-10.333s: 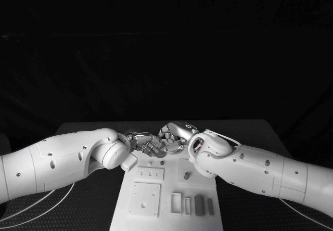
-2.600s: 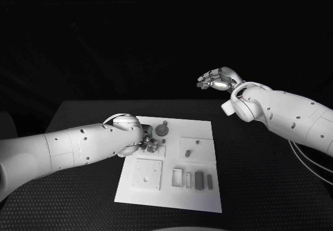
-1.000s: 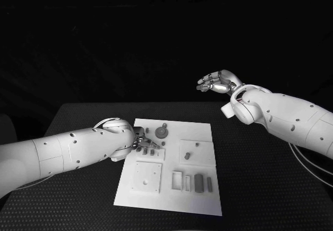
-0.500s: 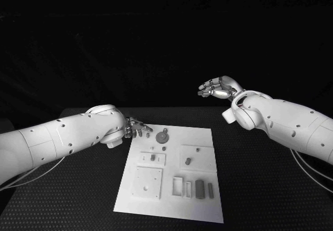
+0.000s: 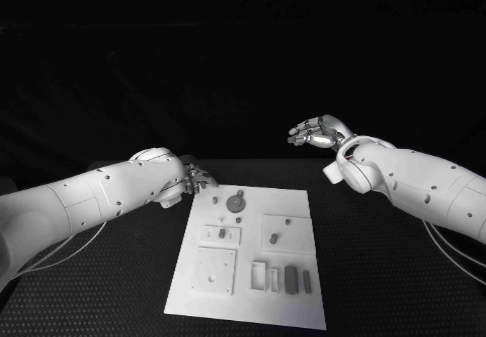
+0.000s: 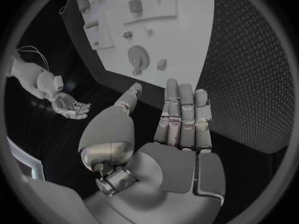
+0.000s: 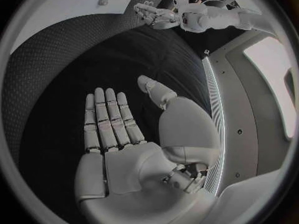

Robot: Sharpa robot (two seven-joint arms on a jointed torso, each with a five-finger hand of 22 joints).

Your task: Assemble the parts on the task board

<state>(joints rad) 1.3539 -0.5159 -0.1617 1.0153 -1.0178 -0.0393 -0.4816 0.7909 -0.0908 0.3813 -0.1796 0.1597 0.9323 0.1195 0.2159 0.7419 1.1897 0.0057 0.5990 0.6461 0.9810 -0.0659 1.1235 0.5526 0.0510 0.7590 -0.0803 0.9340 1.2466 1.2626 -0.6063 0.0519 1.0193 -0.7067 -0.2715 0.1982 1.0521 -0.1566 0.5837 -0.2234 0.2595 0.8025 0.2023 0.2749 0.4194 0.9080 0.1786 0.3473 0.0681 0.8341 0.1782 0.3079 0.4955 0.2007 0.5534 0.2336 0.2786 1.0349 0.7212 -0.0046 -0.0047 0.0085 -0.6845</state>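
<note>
i see a black table (image 5: pixel 121 281) with a textured top under a dark, unlit room. the white task board (image 5: pixel 289 295) lies flat in the middle of it, long side running away from me. small grey parts (image 5: pixel 291 279) sit on the board: a round disc (image 5: pixel 235 203) near its far end, small pegs around the middle, and upright bars in a row near its near edge.

from the left, my left hand (image 5: pixel 199 180) hovers just off the board's far left corner, fingers slightly bent and close together, holding nothing and touching nothing. my right hand (image 5: pixel 317 131) is raised well above and behind the table's far right side, fingers loosely apart, palm bare, also holding nothing.
</note>
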